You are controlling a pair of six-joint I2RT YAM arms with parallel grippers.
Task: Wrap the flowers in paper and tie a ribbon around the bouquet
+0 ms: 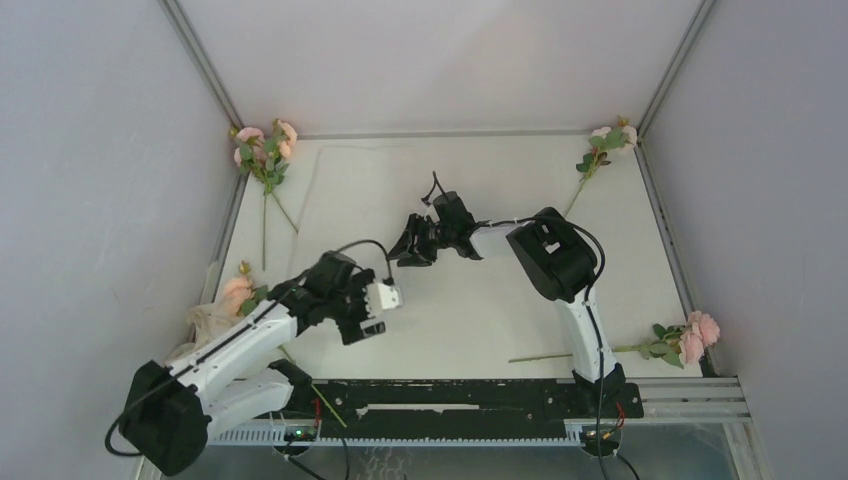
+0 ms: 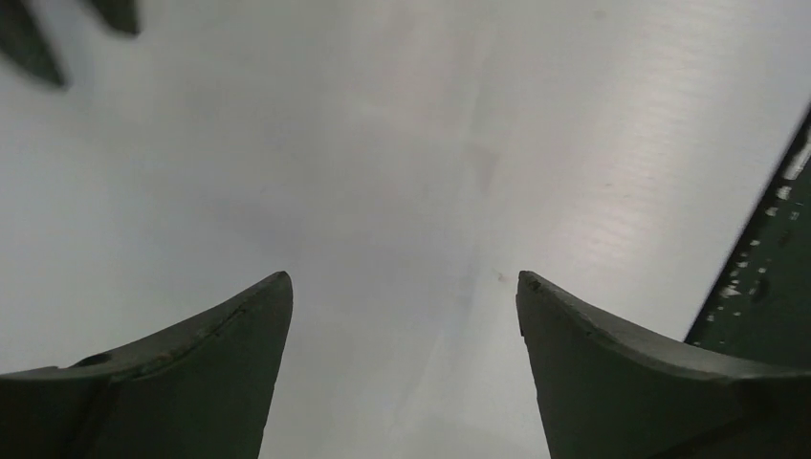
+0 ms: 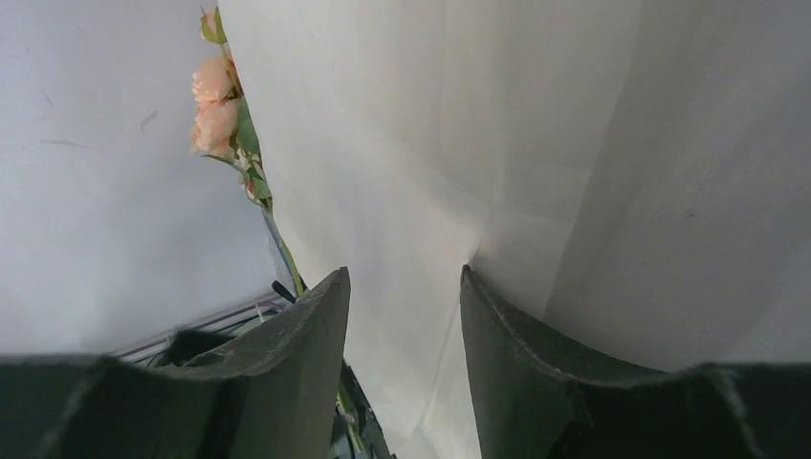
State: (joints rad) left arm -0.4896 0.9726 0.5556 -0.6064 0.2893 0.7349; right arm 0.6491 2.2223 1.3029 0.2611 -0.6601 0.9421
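The paper (image 1: 470,300) lies spread over the middle of the table, a large thin white sheet. Separate sprigs of the flowers, pink roses on green stems, lie around it: back left (image 1: 264,150), back right (image 1: 608,142), left edge (image 1: 240,293) and front right (image 1: 688,340). The ribbon (image 1: 205,322) is a cream bunch beside the left arm. My left gripper (image 1: 372,312) (image 2: 402,277) is wide open over the sheet's near left part, nothing between its fingers. My right gripper (image 1: 408,250) (image 3: 404,273) hovers low over the paper (image 3: 430,143), jaws apart, pointing at the left-edge flowers (image 3: 215,105).
A black rail (image 1: 450,395) (image 2: 765,277) runs along the near edge between the arm bases. Grey walls close in the left, right and back sides. The two grippers are close together, the right one just behind the left.
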